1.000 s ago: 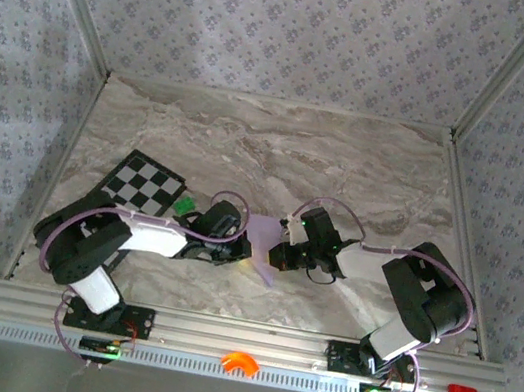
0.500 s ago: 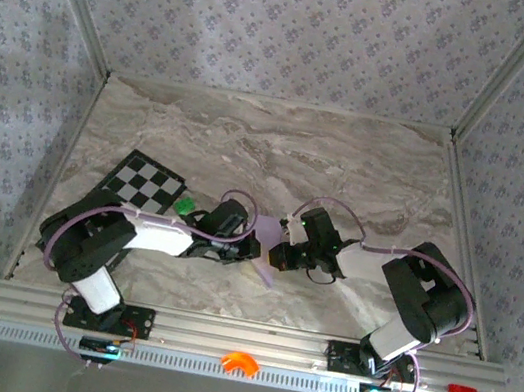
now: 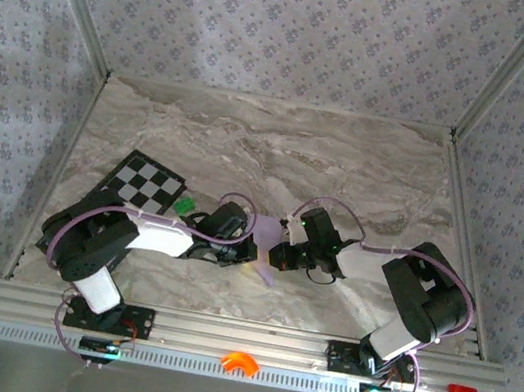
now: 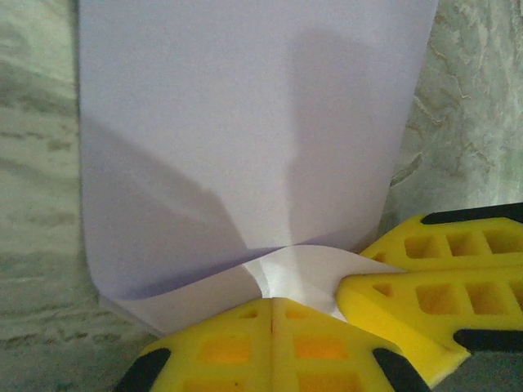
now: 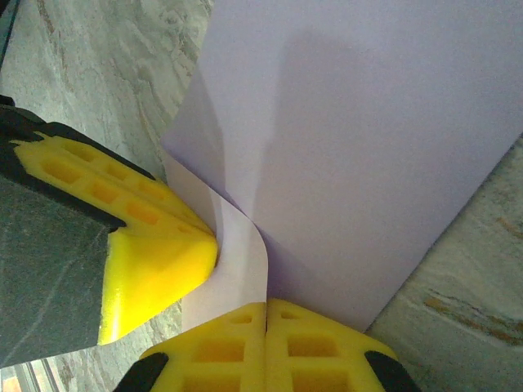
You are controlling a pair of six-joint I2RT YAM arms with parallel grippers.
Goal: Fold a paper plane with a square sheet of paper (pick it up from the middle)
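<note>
Along the lower frame runs a ribbed aluminium rail (image 3: 238,334). At centre, left claw (image 4: 272,314) and right claw (image 5: 265,320), each pressed together, pinch the smooth lilac square sheet of paper (image 3: 267,229) over the veined marble worktop (image 3: 271,147); floral-papered walls (image 3: 291,29) rise behind.

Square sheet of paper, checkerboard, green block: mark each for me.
square sheet of paper (image 4: 245,139), left wrist view, flat upper panel.
checkerboard (image 3: 145,185), top external view, board centre.
green block (image 3: 183,206), top external view, its top face.
</note>
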